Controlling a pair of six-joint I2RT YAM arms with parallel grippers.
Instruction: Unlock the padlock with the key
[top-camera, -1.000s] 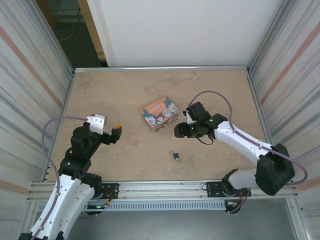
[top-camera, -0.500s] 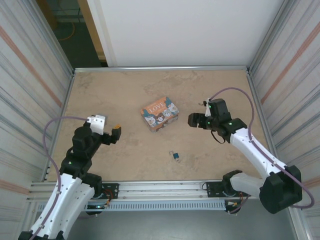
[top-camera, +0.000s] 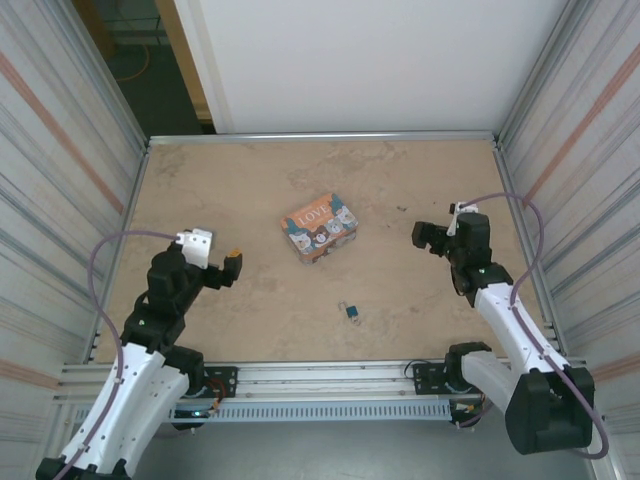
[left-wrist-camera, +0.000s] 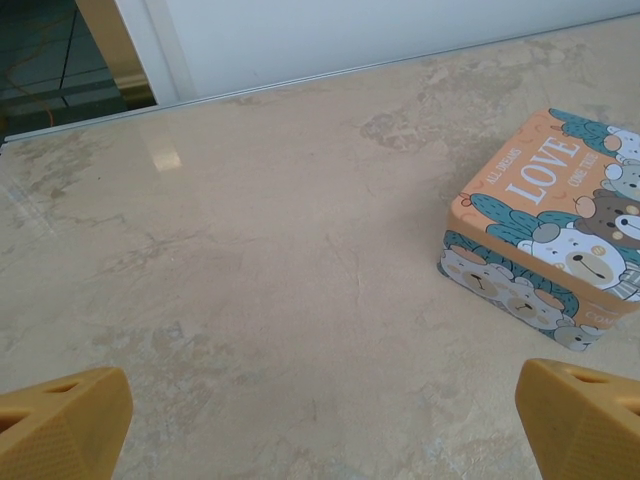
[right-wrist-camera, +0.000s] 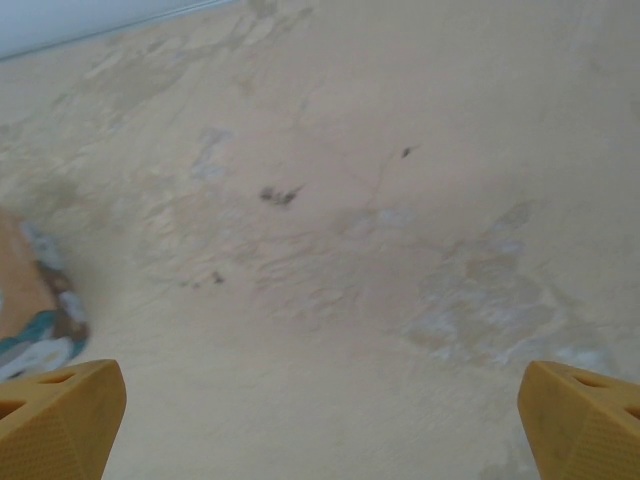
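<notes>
The padlock (top-camera: 351, 311) is too small to tell its shackle's state. The left wrist view's right edge cuts off the tin box (left-wrist-camera: 545, 245); the right wrist view blurs it.

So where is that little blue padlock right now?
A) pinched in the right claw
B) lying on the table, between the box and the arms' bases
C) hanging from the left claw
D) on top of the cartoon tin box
B: the padlock lies flat on the bare table, nearer the arms' bases than the tin box and apart from it.
</notes>
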